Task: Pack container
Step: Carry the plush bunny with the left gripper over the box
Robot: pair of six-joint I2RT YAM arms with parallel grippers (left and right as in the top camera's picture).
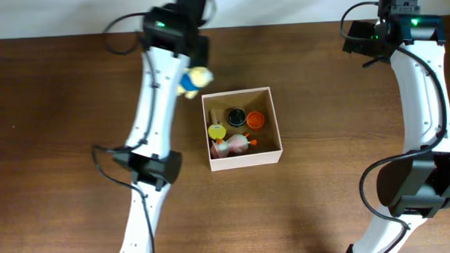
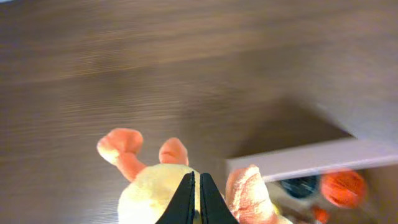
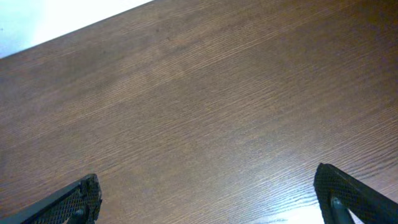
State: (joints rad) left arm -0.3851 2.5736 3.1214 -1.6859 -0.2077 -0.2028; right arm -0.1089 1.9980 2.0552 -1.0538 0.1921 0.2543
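Observation:
The container [image 1: 246, 162] is a square shallow white-walled box with a tan inside, at mid-table. It holds several small toys: a black disc [image 1: 235, 115], an orange piece [image 1: 255, 121], a yellow-green piece [image 1: 217, 131] and a pink-white toy [image 1: 235, 146]. My left gripper [image 2: 193, 186] is shut on a yellow plush toy [image 2: 152, 193] with orange feet. It holds the toy in the air just past the box's back-left corner [image 1: 195, 79]. The box wall [image 2: 305, 158] shows at right in the left wrist view. My right gripper [image 3: 205, 193] is open and empty over bare wood at the back right.
The brown wooden table [image 1: 61, 147] surrounds the box. The left arm [image 1: 151, 129] runs down the table left of the box. The right arm [image 1: 423, 97] runs along the right edge. A pale wall edge [image 3: 37, 25] lies beyond the table's far side.

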